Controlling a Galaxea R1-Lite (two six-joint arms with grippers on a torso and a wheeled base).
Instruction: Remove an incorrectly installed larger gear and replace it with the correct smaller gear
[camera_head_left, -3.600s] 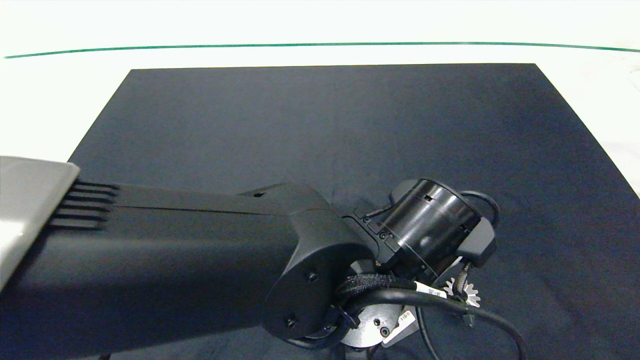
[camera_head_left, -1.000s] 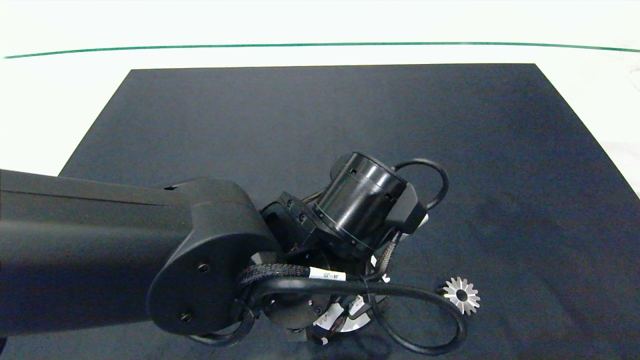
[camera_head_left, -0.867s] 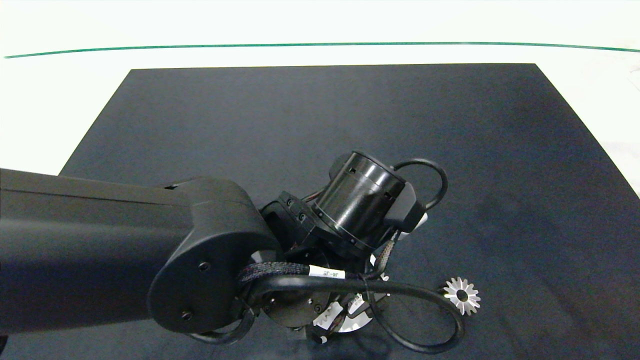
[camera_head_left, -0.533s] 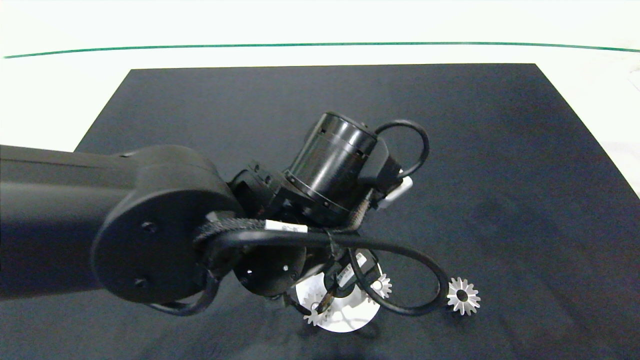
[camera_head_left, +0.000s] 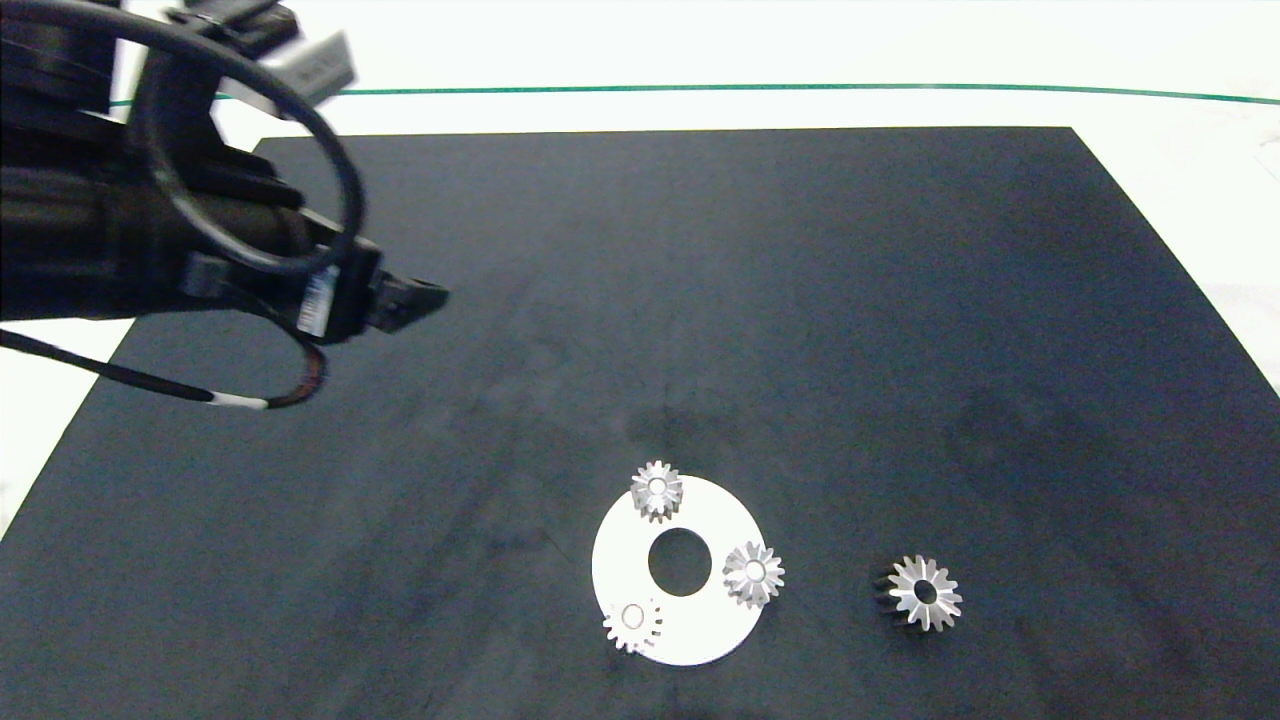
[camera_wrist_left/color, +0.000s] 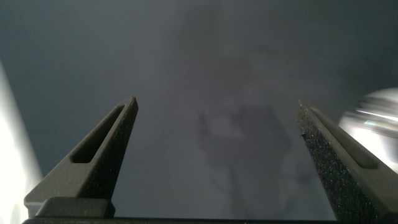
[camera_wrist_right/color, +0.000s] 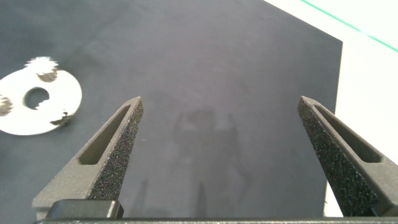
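The head view shows all the gears at once: a white disc (camera_head_left: 700, 640) with a round centre hole lies on the dark mat (camera_head_left: 700, 300) covering the worktop, and three small silver gears sit on it. The smaller gear (camera_head_left: 753, 574) rests at the disc's right rim, another small gear (camera_head_left: 657, 491) at its far edge, and a paler gear (camera_head_left: 632, 623) with a wide pale centre at its near-left edge. The larger gear (camera_head_left: 923, 593) lies flat on the mat, apart from the disc, to its right.

The right wrist view catches only the disc (camera_wrist_right/color: 62, 106) with gears at its rim (the larger gear is outside that picture). The right hand (camera_wrist_right/color: 221, 155) is wide open, holding nothing, above bare mat; this arm does not show in the head view.

The left arm is raised at the head view's upper-left, cables looping round it, well away from the gears. The left hand (camera_wrist_left/color: 217, 155) is spread wide and empty over the mat.
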